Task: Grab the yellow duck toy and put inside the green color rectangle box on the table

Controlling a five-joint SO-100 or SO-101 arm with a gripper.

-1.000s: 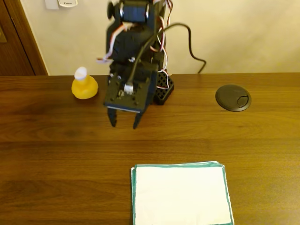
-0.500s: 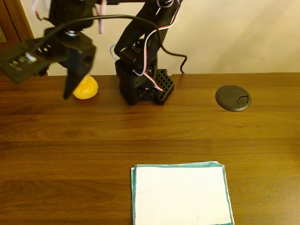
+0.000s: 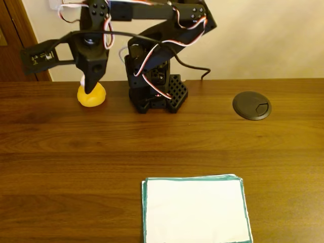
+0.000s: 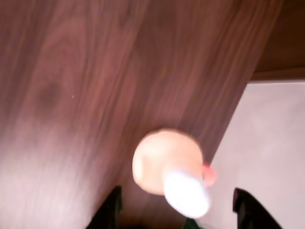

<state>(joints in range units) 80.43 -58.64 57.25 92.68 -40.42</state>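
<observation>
Jaws spread wide, nothing between them yet: in the wrist view the two dark fingertips point(image 4: 108, 212) sit at the bottom edge, well apart, with the yellow duck toy point(image 4: 167, 168) blurred just ahead of them, in line with the gap. That view is motion-smeared, so whether either finger touches the duck, cannot tell. White cap and a spot of orange beak show on the duck's lower right there, pale wall beyond it on the right.

Fixed view, left to right: the gripper point(image 3: 90, 83) hangs at upper left, pointing down, its dark tip right over the yellow duck toy point(image 3: 91, 96) and covering most of the white head. Duck sits on the table point(image 3: 61, 152) near the back edge, close to the wall, just left of the arm's base point(image 3: 154, 91). Arm reaches from the base up and across to the left, red and white wires looped along it. Further right, a round dark grey disc point(image 3: 251, 105) lies flat on the wood, well apart from the base. Front centre-right, the green color rectangle box point(image 3: 195, 210) lies flat, bare white inside its teal border, well apart from duck and gripper
</observation>
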